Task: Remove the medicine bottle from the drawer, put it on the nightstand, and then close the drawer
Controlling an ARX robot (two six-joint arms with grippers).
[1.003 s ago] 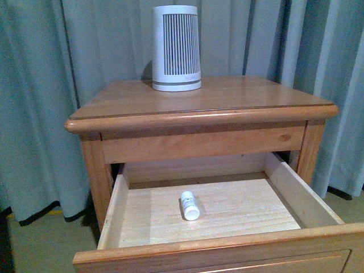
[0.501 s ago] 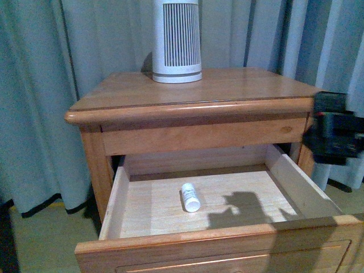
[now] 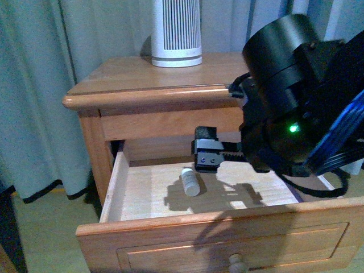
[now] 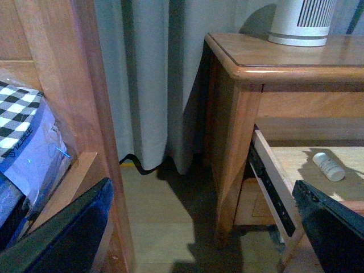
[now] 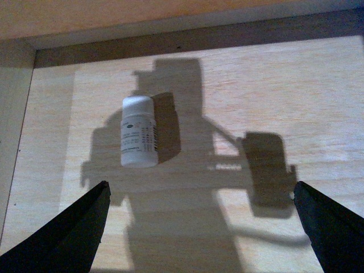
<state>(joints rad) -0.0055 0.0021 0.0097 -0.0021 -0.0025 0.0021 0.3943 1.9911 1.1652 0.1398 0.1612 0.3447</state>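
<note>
A: The drawer point(image 3: 170, 226) stands pulled well out, and there's the medicine bottle point(image 3: 190, 182), lying on its side on the pale floor, clear of every wall.

B: And the right gripper point(image 5: 200, 190) hangs over it, inside the drawer opening, fingers spread wide with nothing between them. No contact yet, I'd say. Its shadow falls on the boards beside the bottle.

A: And the left gripper point(image 4: 202, 210)?

B: Out by the side of the nightstand point(image 3: 131, 79), well apart from the action. Its fingers are spread and empty too.

A: So the pick is the step in hand. How does it do this well?

B: Line-up first. In the right wrist view the bottle sits nearer one finger than the other. In the front view it's a touch to the robot's left of the gripper. I'd slide left until it's centred.

A: The orientation looks kind.

B: It does. The bottle's long axis runs front to back and the fingers open across it, so they'd close on the narrow body. Then straight down, low enough to catch its middle, without scraping the tips on the floor.

A: Risks?

B: It's round and on its side, so one finger arriving first could roll it away. Close gently and evenly. On the lift, mind the tabletop's edge overhead. Up top, set it down apart from that white slatted device point(image 3: 176, 34).
</note>
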